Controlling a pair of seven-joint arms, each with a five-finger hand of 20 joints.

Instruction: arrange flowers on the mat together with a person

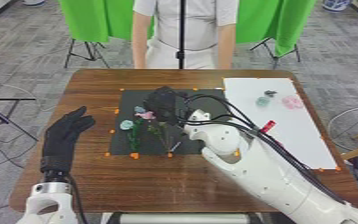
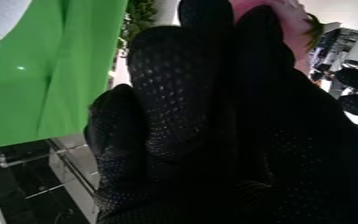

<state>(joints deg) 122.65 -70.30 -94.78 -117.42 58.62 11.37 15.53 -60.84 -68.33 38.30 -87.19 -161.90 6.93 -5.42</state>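
Flowers (image 1: 127, 124) lie on the black mat (image 1: 131, 97) — pale blue, pink, green-stemmed.

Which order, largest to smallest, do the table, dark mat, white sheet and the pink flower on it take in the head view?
Table
Dark mat and white sheet: too close to rank, both partly covered
Pink flower

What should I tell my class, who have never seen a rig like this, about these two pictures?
This is a two-armed robot at a wooden table. One picture looks forward and down from its head; the other comes from its right wrist. Flowers, one with a pale blue bloom, lie on a dark mat; a pink piece lies on a white sheet. The left hand is open beside the mat. The right hand holds a pink flower.
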